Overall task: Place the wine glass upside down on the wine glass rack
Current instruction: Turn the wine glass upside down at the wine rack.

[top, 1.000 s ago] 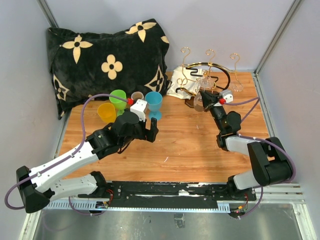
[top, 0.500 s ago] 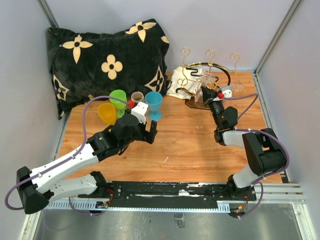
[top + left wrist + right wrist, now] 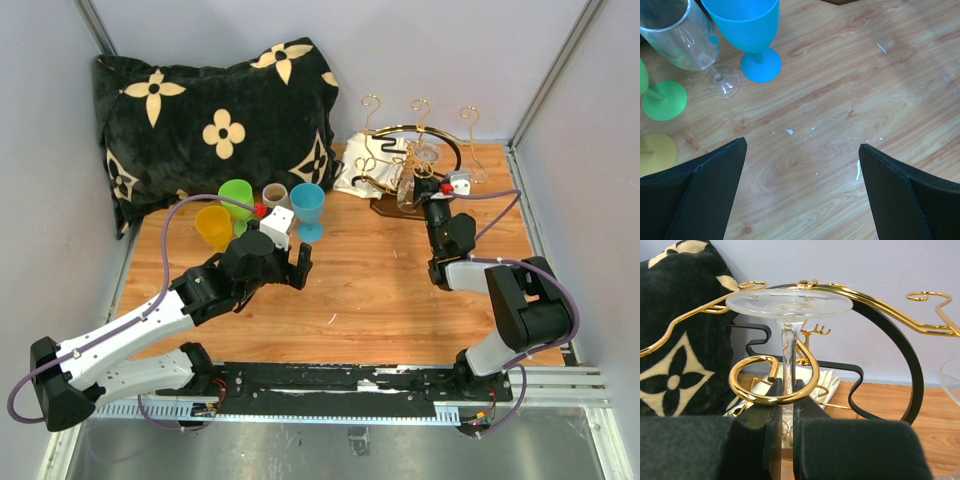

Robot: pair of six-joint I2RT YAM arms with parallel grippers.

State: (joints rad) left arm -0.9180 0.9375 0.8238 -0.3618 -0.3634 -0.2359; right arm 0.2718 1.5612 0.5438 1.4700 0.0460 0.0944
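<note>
My right gripper is shut on the stem of a clear wine glass held upside down, foot on top. Its stem passes behind a curled gold hook of the wine glass rack, whose gold wires and black oval ring stand just behind. In the top view the right gripper holds the glass at the front of the rack. My left gripper is open and empty over bare wood, just short of a second clear glass; it also shows in the top view.
Blue, green and yellow goblets and a brownish cup stand left of centre. A black flowered cushion fills the back left. A cream cloth lies by the rack. Another clear glass shows at the right.
My right gripper has moved the wine glass a little at the rack's front hook. The left arm has barely shifted.
</note>
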